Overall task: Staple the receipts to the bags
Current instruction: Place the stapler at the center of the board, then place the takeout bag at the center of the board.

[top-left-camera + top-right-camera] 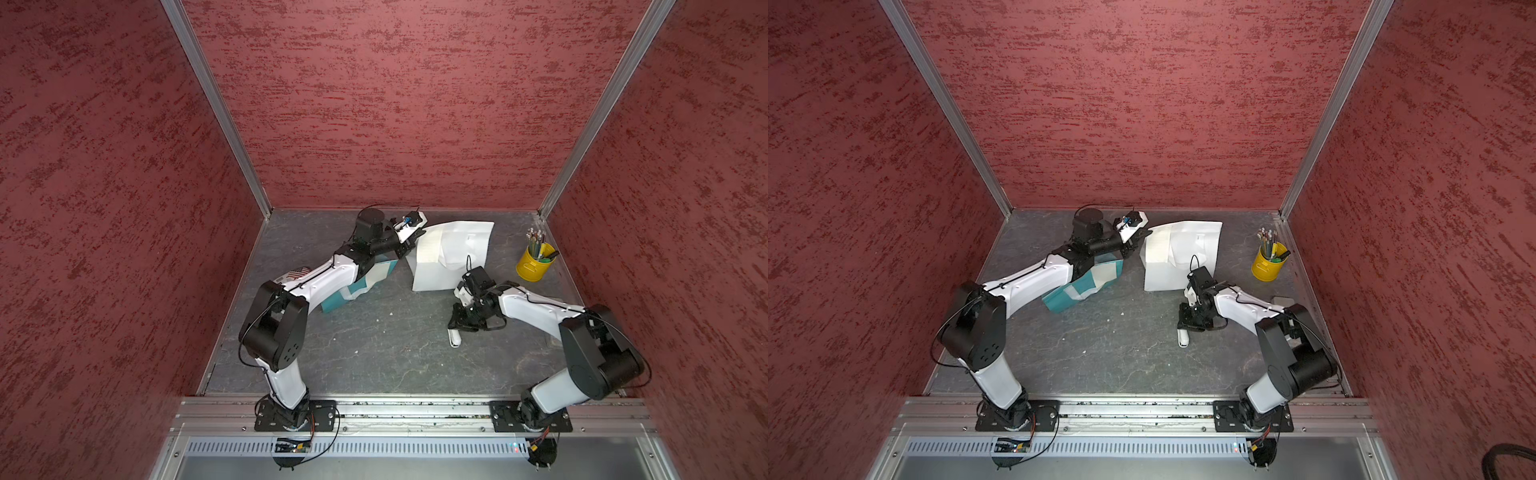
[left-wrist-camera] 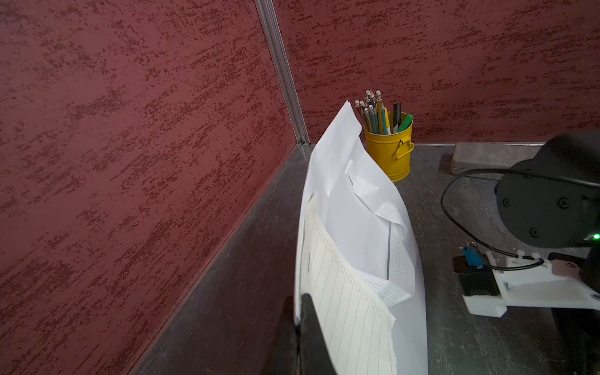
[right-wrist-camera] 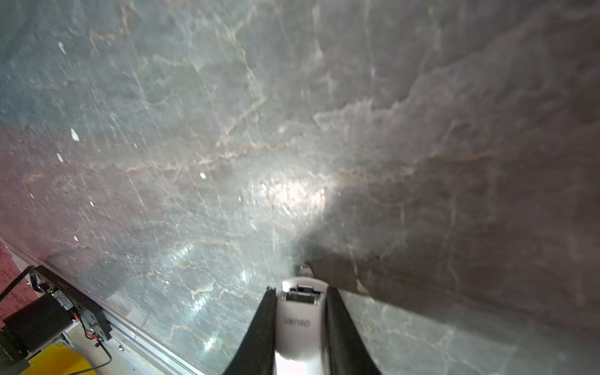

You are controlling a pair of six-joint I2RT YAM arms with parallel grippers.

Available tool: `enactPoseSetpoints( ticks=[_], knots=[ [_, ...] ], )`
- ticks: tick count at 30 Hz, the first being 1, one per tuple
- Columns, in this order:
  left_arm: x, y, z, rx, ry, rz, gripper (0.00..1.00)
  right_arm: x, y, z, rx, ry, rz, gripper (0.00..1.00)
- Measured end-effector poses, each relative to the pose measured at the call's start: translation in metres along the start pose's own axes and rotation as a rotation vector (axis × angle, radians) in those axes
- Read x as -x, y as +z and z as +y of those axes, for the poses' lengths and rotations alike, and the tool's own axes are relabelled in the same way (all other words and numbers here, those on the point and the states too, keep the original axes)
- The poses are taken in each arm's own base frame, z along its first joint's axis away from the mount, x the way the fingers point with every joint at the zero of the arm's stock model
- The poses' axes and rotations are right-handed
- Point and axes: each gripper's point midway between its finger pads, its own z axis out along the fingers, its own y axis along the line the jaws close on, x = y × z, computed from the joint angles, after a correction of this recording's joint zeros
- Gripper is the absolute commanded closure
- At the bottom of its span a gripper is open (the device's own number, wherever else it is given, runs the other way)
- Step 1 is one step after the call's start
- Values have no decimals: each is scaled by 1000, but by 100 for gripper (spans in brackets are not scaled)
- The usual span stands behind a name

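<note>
Grey slate table [image 1: 374, 353], red walls. Your left gripper [image 1: 409, 246] is clamped on the white bag [image 1: 457, 266] edge at the receipt [image 1: 428, 249], upper centre. Your right gripper [image 3: 300, 289] grips the stapler [image 3: 300, 324], centre right. Teal bag [image 1: 332, 303] lies centre left, under your left arm.

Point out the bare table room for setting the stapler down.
Widest bare patch: grey stone-look tabletop between the flat teal bag, small white stapler and front rail. Crowded at the back: large white bag, yellow pencil tin.
</note>
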Motion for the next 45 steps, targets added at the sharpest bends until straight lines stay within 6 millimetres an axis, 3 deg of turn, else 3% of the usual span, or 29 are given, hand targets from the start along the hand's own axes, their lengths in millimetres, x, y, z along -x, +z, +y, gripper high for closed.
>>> enactPoseSetpoints(
  ticks=[3,9,19,24,27,31,33,38,40,43,45],
  knots=[
    [-1,1,1,2,-1,2,96,9,1,1,12,-4,-20,94],
    [-1,3,2,3,0,1,91,23,1,2,26,-6,-48,71],
    [2,3,3,6,3,-4,91,32,1,-6,-1,-12,-80,52],
    [2,3,3,6,-3,-4,90,40,-14,0,4,-31,-140,44],
    [2,3,4,7,-12,-5,80,47,-33,9,20,-63,-213,39],
    [4,3,5,16,-18,-10,74,65,-81,31,61,-136,-407,28],
    [5,3,6,20,-21,-14,53,72,-111,41,79,-171,-522,24],
    [11,2,11,44,-24,-37,23,84,-172,56,88,-224,-764,12],
    [13,2,13,52,-27,-44,14,87,-185,57,76,-232,-821,1],
    [17,2,15,55,-23,-50,1,90,-198,55,52,-241,-878,1],
    [24,0,18,62,-17,-58,0,93,-205,53,33,-245,-909,1]
  ],
)
